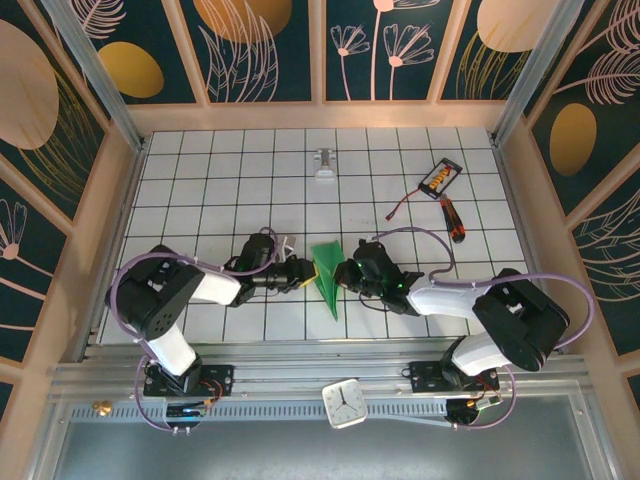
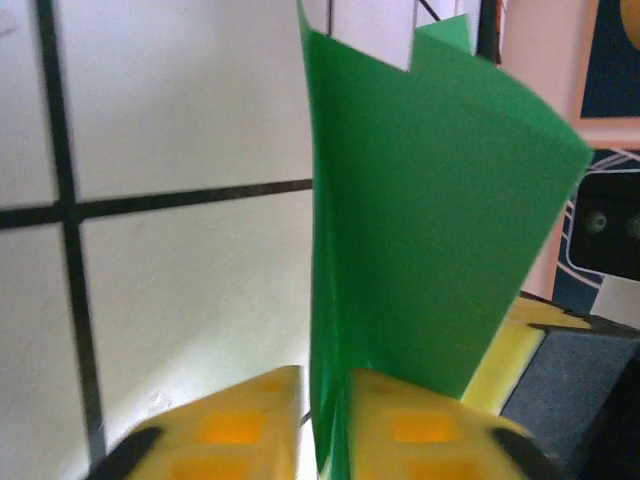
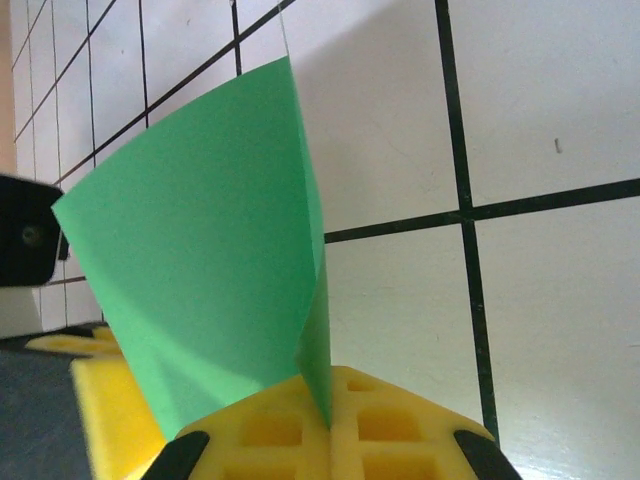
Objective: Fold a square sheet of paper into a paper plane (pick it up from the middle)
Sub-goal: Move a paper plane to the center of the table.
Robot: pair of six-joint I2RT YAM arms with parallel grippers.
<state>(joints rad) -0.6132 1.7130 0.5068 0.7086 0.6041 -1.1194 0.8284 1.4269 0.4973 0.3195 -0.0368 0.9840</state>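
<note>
Top view: the paper plane (image 1: 327, 276) sits near the middle of the white gridded table (image 1: 220, 190), close to the near edge. It is bright green and folded to a narrow dart, wide end pointing away from the arm bases and tip pointing toward them. It lies between the two grippers, the left gripper (image 1: 303, 272) on one side and the right gripper (image 1: 345, 274) on the other.

Right wrist view: the right gripper (image 3: 327, 405) is clenched on the paper plane (image 3: 200, 250). Its yellow pads (image 3: 390, 430) meet on the fold line and the green flap fans upward from the pinch.

Left wrist view: the left gripper (image 2: 325, 405) has its jaws drawn nearly together around the lower fold of the paper plane (image 2: 420, 200). One yellow pad (image 2: 420, 425) lies against the paper; a thin sliver shows between the other pad (image 2: 245, 425) and the sheet. Cannot tell whether this grip is firm.

Elsewhere on the table, well apart from the plane:
- red-handled screwdriver (image 1: 453, 218), far right
- small black device with a cable (image 1: 440, 177), just beyond the screwdriver
- small metal piece (image 1: 325, 165), far centre

A clock (image 1: 345, 403) rests on the front rail between the arm bases.
</note>
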